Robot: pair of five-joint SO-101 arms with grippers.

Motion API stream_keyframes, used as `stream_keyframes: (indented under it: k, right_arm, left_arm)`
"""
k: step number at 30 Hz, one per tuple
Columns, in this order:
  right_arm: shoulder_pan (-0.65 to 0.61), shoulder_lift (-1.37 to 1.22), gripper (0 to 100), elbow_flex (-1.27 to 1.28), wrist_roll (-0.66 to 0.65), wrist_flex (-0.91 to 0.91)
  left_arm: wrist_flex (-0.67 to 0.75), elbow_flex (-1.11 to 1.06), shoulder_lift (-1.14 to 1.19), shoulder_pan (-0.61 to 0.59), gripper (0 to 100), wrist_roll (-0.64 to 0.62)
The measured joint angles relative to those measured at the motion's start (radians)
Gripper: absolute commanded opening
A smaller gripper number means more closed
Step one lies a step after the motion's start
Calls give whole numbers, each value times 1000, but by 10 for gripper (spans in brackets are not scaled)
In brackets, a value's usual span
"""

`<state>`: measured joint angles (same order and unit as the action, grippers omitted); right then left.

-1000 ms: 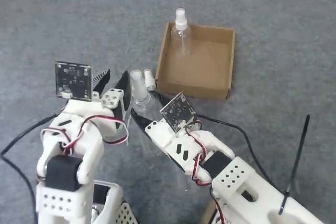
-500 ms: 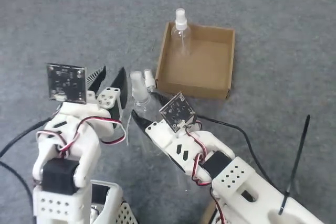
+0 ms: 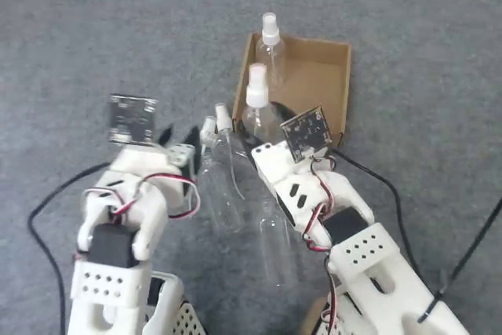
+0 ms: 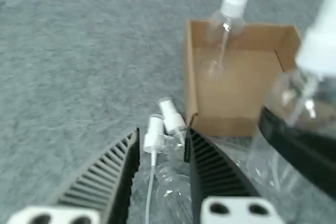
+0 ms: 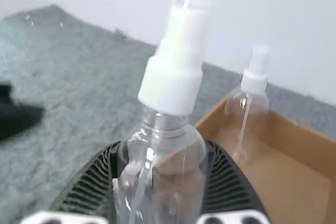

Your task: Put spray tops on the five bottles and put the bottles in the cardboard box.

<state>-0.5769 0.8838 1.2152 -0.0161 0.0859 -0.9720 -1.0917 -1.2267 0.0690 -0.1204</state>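
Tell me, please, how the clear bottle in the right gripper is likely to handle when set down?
The bottle looks empty and thin-walled, so probably light and a little squashy in the right gripper. Tall and narrow, it may tip easily, though another bottle stands upright in the cardboard box.

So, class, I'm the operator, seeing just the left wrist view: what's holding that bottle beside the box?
Observer: The right gripper; its fingers are shut on the held bottle, one on each side.
Operator: Has it cleared the box wall?
Observer: From the high view it overlaps the cardboard box's near wall, upright; whether it's past the wall, I can't tell.
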Motion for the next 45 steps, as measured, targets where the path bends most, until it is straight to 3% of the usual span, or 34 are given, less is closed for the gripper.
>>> stream_keyframes:
  k: [7, 15, 21, 25, 30, 38, 45]
  right_arm:
    - [3, -35, 6, -163, 0, 18]
    - [-37, -255, 6, -442, 0, 226]
    - [-118, -279, 6, -542, 0, 382]
    - [-123, -276, 6, -605, 0, 497]
    - [-123, -204, 6, -624, 0, 597]
    - [-121, -166, 6, -629, 0, 643]
    - [37, -166, 6, -733, -44, 654]
  left_arm:
    - [46, -80, 0, 95, 248, -2]
    - [48, -94, 0, 121, 343, -69]
    - [87, -135, 0, 109, 345, -75]
    - [178, -184, 0, 63, 345, -75]
    - [195, -186, 0, 46, 345, -75]
    - [195, -186, 0, 44, 345, -75]
    - [196, -186, 0, 35, 345, -75]
